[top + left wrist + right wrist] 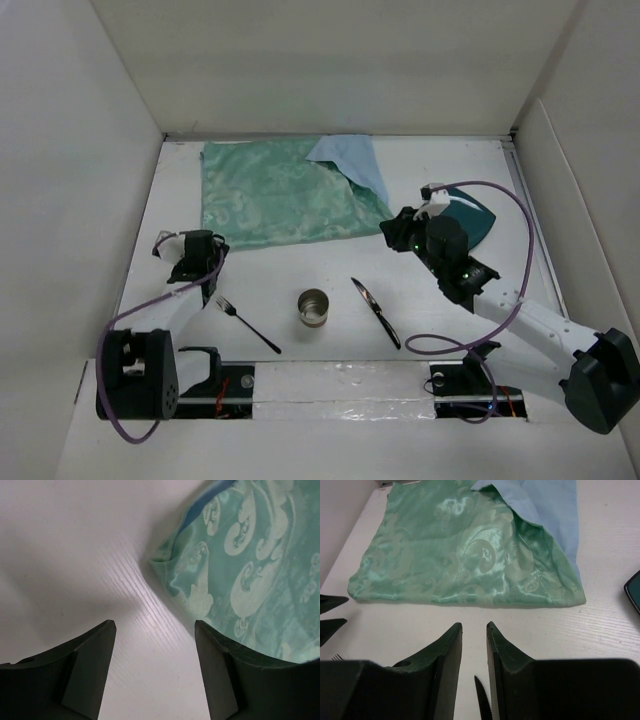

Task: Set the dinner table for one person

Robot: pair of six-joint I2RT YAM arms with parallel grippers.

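Gaping wide, L gripper (155,625) empty; R gripper (474,626) barely parted, empty.

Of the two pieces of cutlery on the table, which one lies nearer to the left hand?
The fork, left of the metal cup, on the left hand's side. The knife lies to the right of the cup, farther away.

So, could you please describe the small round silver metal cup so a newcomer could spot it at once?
On the large matte white table, come forward from the shiny mint-green patterned cloth at the back. The short silver metal cup stands between a black fork and a dark knife. It alone is round and upright; both neighbours lie long and flat.
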